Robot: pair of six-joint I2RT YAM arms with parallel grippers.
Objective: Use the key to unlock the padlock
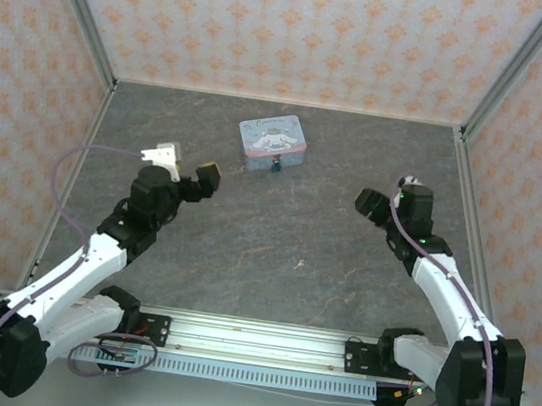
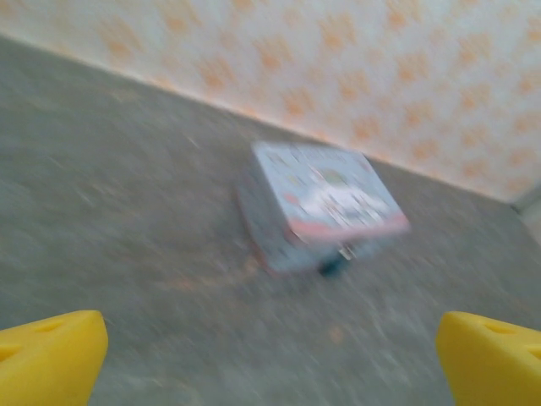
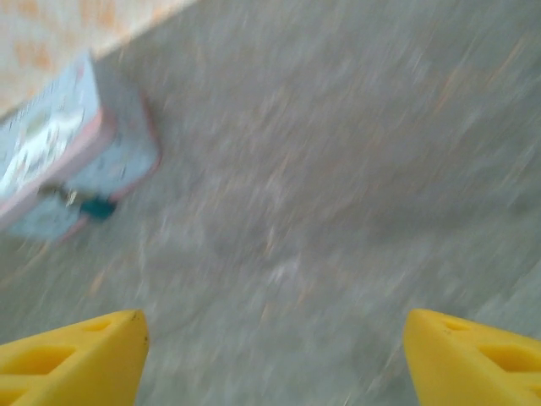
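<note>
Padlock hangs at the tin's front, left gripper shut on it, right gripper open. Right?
No. Left wrist view: the left gripper is open, short of the padlock, holding nothing. Padlock at the front of the tin and right gripper open both stand.

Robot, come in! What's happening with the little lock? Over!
Left gripper open, right gripper open, both empty. Padlock at the front of the tin, untouched. Nothing between grippers and padlock.
</note>
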